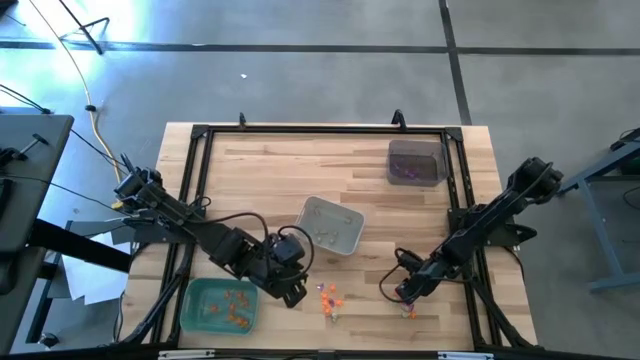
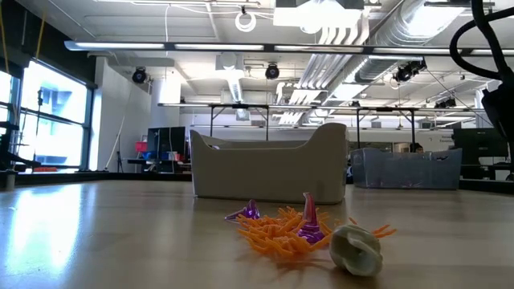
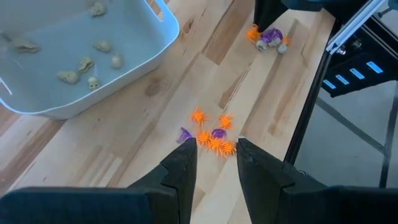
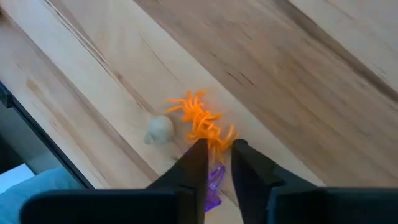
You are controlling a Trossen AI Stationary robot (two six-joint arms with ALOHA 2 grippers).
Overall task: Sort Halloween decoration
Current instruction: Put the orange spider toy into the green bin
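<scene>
The Halloween decoration lies in two small heaps near the table's front edge. The middle heap [image 1: 328, 298] has orange spiders [image 3: 214, 140] and purple pieces [image 2: 309, 218], with a pale skull [image 2: 354, 249] beside them. My left gripper [image 1: 297, 292] hangs open just left of it, its fingers empty [image 3: 214, 146]. The right heap [image 1: 409, 306] has orange spiders [image 4: 202, 123], a pale skull [image 4: 158, 129] and a purple trinket [image 4: 213, 185]. My right gripper [image 1: 405, 292] is down on this heap, nearly closed, with the purple trinket in its gap. My right gripper has the purple trinket [image 4: 213, 184] between its two fingers, a little behind the tips, and an orange spider [image 4: 219, 142] lies right at the tips. The fingers slant down from the table's right side. The trinket sits low at the tabletop; its contact points are hidden by the fingers.
A green tray [image 1: 190, 300] with orange pieces sits at the front left. A white tray [image 1: 310, 215] with pale skulls is in the middle. A dark tray [image 1: 417, 150] with purple pieces stands at the far right. A black frame rail [image 1: 456, 200] borders the table.
</scene>
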